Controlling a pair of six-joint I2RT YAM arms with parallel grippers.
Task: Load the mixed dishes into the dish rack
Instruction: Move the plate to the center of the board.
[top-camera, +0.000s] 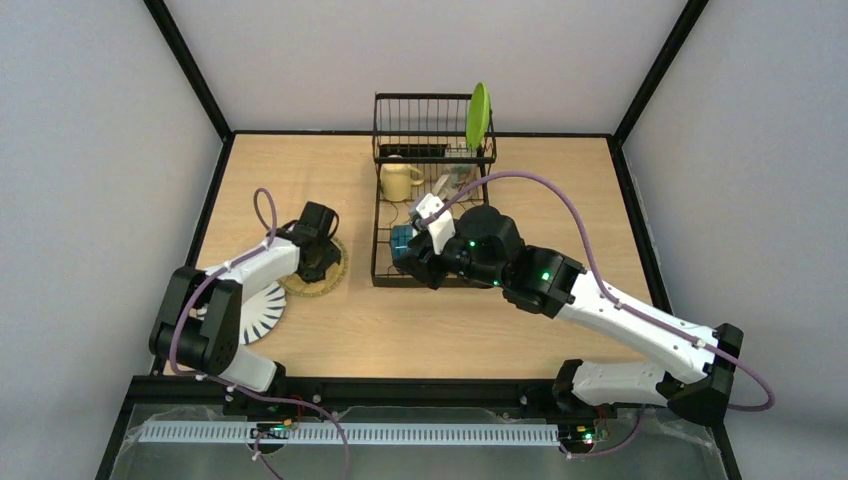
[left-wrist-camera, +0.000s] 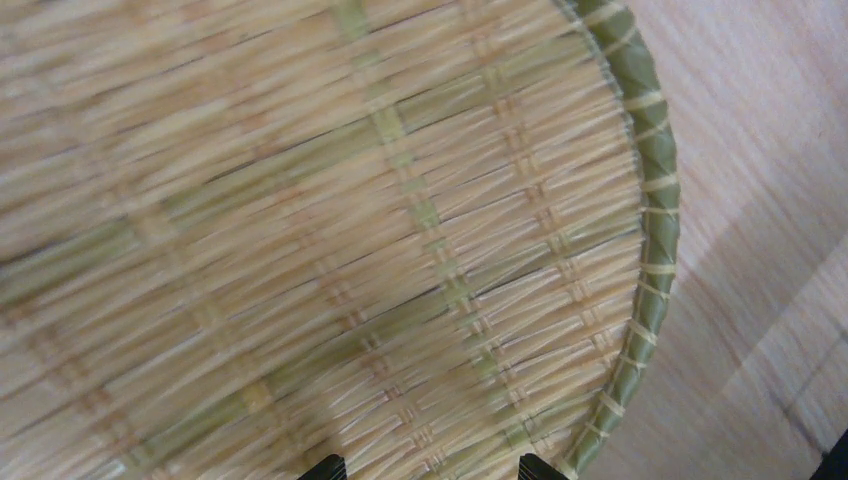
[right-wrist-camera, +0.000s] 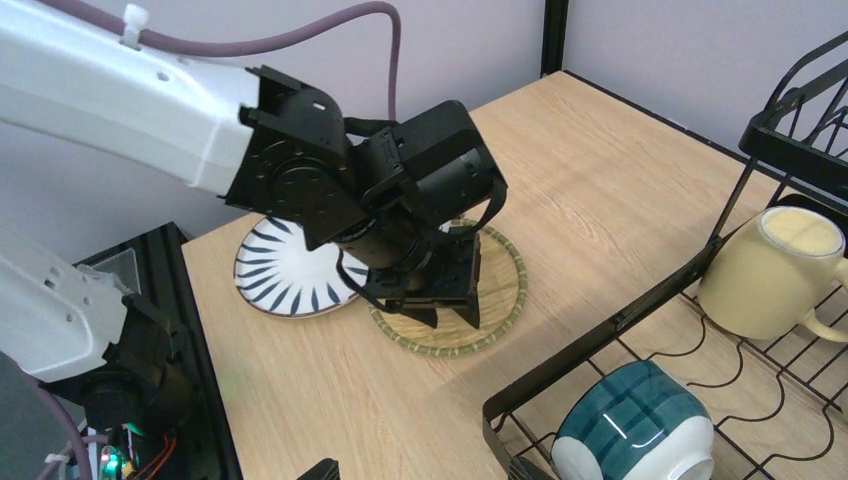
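Only from the right wrist: left hand (right-wrist-camera: 442, 312) wide above woven plate (right-wrist-camera: 500, 280); right hand (right-wrist-camera: 420, 470) wide too.

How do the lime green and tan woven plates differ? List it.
The lime green plate stands on edge in the dish rack; the tan woven plate lies flat on the table. The green one is plain; the tan one shows a weave with a green rim. Both are round.

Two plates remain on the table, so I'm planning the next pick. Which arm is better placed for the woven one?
Left. The left gripper hangs open directly over the tan woven plate, fingers pointing down. The right gripper is far off, at the dish rack.
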